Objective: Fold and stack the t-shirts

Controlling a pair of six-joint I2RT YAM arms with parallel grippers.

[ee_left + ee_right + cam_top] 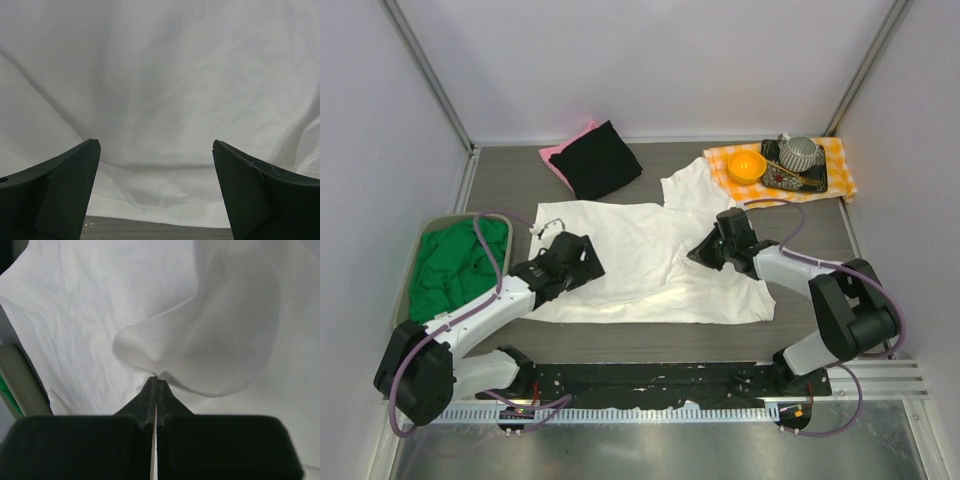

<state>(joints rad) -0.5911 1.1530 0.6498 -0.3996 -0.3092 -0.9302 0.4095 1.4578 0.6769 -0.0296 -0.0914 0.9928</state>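
While the white t-shirt lies spread across the middle of the bench, the right fingers are pressed together, seemingly pinching a raised fold of it; the left fingers hang spread wide over its left part; a green tee sits at the left edge.

Two arms appear in the top view: the left arm at eight o'clock and the right arm at four o'clock. White link shells are joined by rounded black joint housings. A mauve-grey cable is routed along each arm. Both bases are bolted to a black plate at six o'clock. The left gripper is fitted with dark, wedge-shaped fingers; the right gripper is matt black.
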